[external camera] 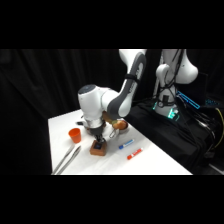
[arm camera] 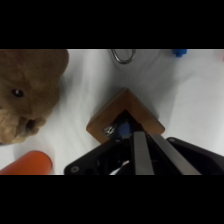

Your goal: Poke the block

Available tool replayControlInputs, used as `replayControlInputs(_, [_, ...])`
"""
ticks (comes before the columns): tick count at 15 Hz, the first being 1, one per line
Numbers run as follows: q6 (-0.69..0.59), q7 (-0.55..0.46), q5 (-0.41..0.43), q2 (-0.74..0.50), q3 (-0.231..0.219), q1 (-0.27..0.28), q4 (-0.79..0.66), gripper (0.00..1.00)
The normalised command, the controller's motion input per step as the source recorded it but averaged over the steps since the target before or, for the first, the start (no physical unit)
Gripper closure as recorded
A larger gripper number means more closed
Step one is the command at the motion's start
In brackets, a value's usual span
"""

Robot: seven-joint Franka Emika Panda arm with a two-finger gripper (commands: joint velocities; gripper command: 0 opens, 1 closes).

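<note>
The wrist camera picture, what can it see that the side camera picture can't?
Only the wrist view shows a brown plush animal's face, with its dark eye, and the wood grain of the block's top. Only the side view shows the whole white arm, the metal tongs, the whole blue marker, a red marker and the whole table. Both show the block with the gripper right over it, fingers together, and the orange cup nearby.
</note>
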Motion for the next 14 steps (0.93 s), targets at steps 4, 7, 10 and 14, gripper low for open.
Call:
replayControlInputs(4, [0.16,-0.05,-0.076,0.17,0.0,-0.039,0.17,0.98])
replayControlInputs(7, [0.11,-0.06,-0.068,0.14,0.004,-0.035,0.15,0.98])
replayControlInputs(10, [0.02,-0.05,-0.054,0.08,0.005,-0.038,0.11,0.99])
replayControlInputs(14, [-0.21,-0.02,-0.061,-0.28,-0.013,-0.023,-0.09,0.99])
